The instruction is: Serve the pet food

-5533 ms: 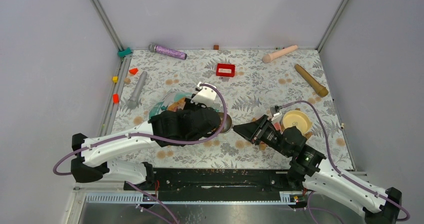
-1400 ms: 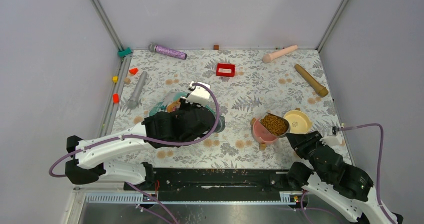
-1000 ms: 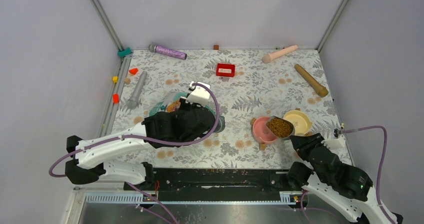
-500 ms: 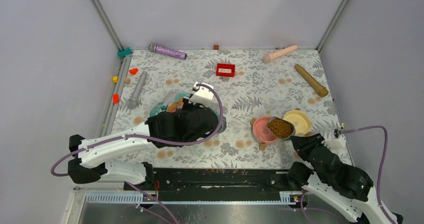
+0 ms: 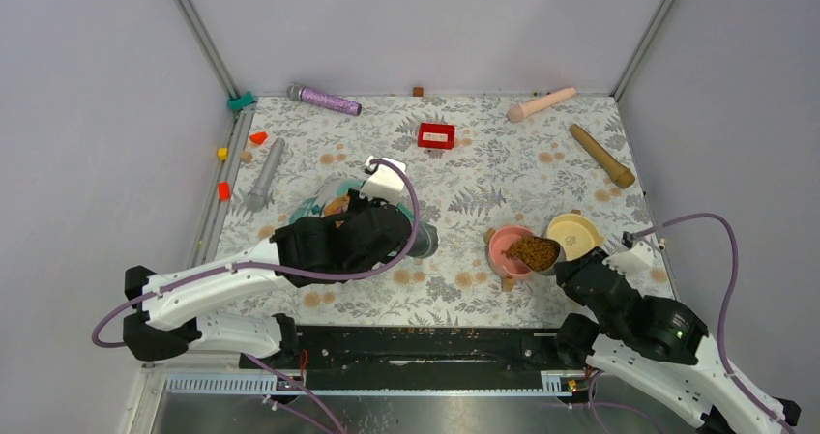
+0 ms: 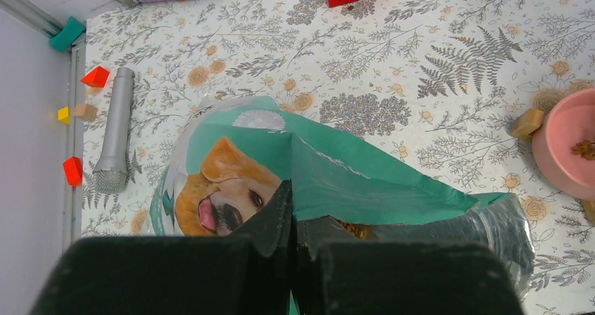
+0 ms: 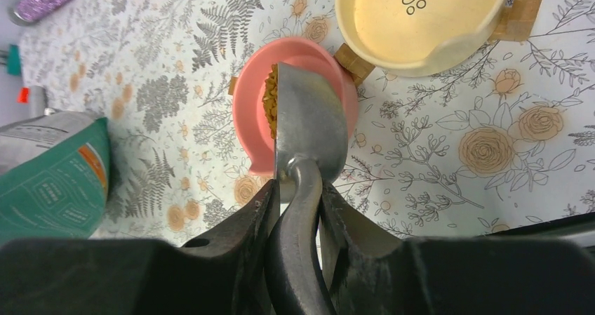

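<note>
My right gripper [image 7: 298, 206] is shut on the handle of the grey metal scoop [image 7: 309, 129]. The scoop is tilted on its side over the pink bowl [image 7: 256, 129], and brown kibble [image 7: 269, 97] spills from it into that bowl; the same shows in the top view [image 5: 533, 253]. My left gripper [image 6: 295, 220] is shut on the upper edge of the teal-and-white dog food bag [image 6: 337, 171], holding its mouth open. A little kibble [image 6: 351, 229] shows inside. The bag lies left of centre in the top view [image 5: 324, 202], mostly under my left arm.
An empty yellow bowl [image 5: 573, 234] with a paw print stands right of the pink one. A red box [image 5: 436, 135], a purple glitter cylinder [image 5: 324, 99], a grey cylinder [image 5: 265, 173], a pink rod [image 5: 541, 103] and a brown rod [image 5: 601, 155] lie toward the back. Small coloured blocks [image 5: 223, 190] line the left rail.
My right gripper carried the full scoop from the bag to the bowls, then rolled it on its side over the pink bowl, so kibble now pours out. The left arm barely moved.
</note>
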Motion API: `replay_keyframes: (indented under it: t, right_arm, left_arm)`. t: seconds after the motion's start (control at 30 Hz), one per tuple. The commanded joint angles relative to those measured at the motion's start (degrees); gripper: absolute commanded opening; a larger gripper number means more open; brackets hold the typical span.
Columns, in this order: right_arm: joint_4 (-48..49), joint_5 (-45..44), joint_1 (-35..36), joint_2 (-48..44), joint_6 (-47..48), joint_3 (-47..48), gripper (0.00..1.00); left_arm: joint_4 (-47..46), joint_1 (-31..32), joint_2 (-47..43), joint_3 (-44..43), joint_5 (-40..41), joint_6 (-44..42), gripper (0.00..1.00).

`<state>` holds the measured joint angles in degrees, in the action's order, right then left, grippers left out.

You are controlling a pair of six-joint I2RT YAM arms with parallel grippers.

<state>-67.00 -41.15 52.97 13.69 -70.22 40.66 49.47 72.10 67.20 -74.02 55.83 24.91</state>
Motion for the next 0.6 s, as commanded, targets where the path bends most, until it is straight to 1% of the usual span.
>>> replay_keyframes:
  t: [0.0,0.47,0.57]
  right_arm:
    - [1.3,-1.5,-0.3,4.8,1.5,3.0,0.00]
    - [1.9,-2.8,-0.3,10.1,4.8,4.7,0.00]
    - [2.0,-2.8,-0.3,10.8,6.8,5.5,0.00]
  left_arm:
    - [-5.0,-0.2,-1.9,-0.6,0.4,0.0,0.00]
    - [-4.9,-0.2,-2.0,-0.1,0.4,0.2,0.00]
    - [-4.9,-0.2,-2.0,-0.1,0.5,0.1,0.00]
